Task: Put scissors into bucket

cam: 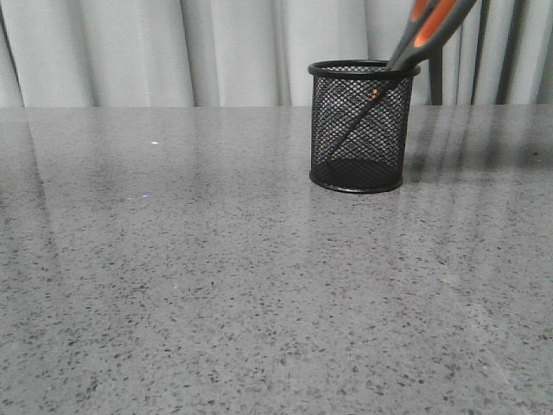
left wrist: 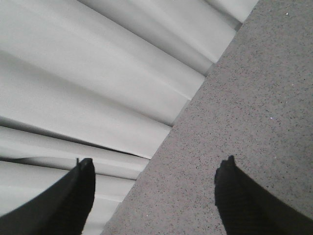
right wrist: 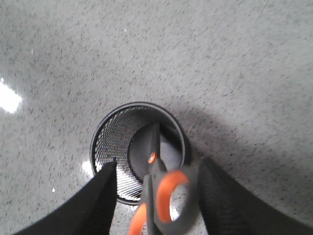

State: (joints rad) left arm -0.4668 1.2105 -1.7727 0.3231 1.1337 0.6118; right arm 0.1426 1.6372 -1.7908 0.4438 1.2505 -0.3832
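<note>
Scissors: dark grey pair with orange-lined handle loops and slim dark blades, standing tilted inside the cup, blades pointing down toward the base and handles leaning out over the rim on the robot's right side; the wrist camera above shows the blades closed and reaching toward the cup floor.
Bucket: small black wire-mesh cylinder with solid rim and base, upright on the table toward the far edge, right of centre in the front view; seen from above its round mouth is open.
Right gripper: black fingers spread wide, one on each side of the scissor handles, apart from them, directly over the cup; nothing is pinched between them.
Left gripper: two black fingertips held well apart, empty, hovering over the table edge near the curtain.
Table: grey speckled stone-look surface.
Backdrop: pale pleated curtain behind the table.
</note>
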